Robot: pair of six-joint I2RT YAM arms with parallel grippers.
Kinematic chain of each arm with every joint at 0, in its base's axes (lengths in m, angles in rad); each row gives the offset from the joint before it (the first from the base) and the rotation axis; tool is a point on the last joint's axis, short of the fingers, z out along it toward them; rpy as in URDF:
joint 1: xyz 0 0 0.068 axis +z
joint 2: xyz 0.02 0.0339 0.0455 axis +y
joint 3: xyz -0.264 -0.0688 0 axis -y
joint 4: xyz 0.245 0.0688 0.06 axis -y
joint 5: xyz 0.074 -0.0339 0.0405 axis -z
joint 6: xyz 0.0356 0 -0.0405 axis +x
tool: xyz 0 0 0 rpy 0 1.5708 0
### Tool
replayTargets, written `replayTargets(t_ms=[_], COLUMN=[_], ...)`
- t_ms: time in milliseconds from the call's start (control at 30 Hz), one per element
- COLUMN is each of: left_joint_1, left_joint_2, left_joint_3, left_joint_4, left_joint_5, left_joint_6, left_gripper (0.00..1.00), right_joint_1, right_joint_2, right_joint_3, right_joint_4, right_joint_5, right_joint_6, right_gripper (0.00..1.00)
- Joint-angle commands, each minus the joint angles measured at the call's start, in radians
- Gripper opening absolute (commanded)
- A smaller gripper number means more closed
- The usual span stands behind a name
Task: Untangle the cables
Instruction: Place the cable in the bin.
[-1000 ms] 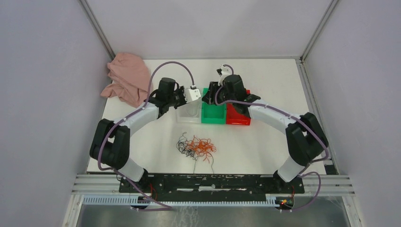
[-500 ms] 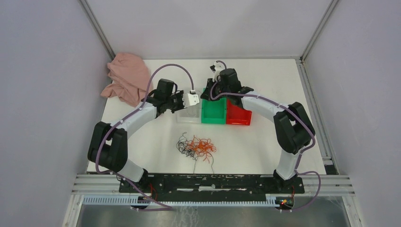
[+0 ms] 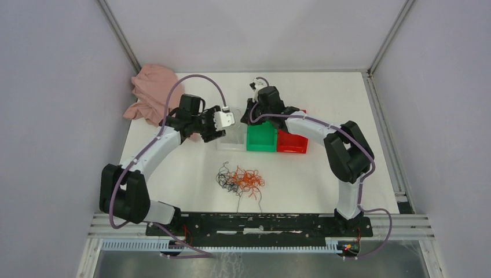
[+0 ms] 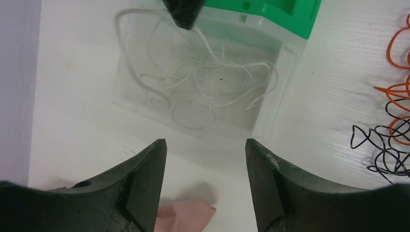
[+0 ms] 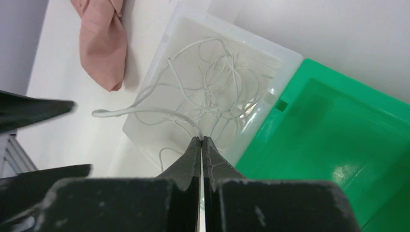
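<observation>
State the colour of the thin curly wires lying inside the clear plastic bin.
White: the thin curly wires show best in the left wrist view.

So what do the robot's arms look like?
The left arm and right arm are white tubes with chunky black joints. A thin purple cable loops along each one. The left tool and right tool each have two pointed black fingers.

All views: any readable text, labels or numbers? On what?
None: no text, label, brand or number can be read in any view.
No print shows on the clear bin, green bin, red bin, cloth or white cable.
</observation>
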Motion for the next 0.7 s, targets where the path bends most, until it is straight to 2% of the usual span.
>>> replayTargets(t_ms=[0,133,300,433,667], left_joint_1=[0.098,0.216,0.329,0.35,0.356], left_joint_2=[-0.094,-0.128,-0.152,-0.195,-0.177], left_joint_3=[0.131,0.198,0.232,0.201,0.202], left_joint_4=[-0.085,-0.108,-0.074,-0.042,-0.008], left_joint_5=[0.127,0.191,0.274,0.282,0.267], left_joint_6=[-0.104,-0.196,-0.346,-0.371,-0.414], left_gripper=[0.69,0.7,0.71,0.73,0.74], right_joint_1=[0.07,0.13,0.2,0.232,0.249], right_joint_2=[0.025,0.059,0.153,0.253,0.377], right_joint_3=[0.084,0.148,0.314,0.445,0.58], right_joint_4=[-0.079,-0.162,-0.343,-0.467,-0.588], right_joint_5=[0.168,0.293,0.509,0.636,0.719], right_joint_6=[-0.062,-0.109,-0.148,-0.163,-0.206], right_gripper=[0.0,0.0,0.0,0.0,0.0])
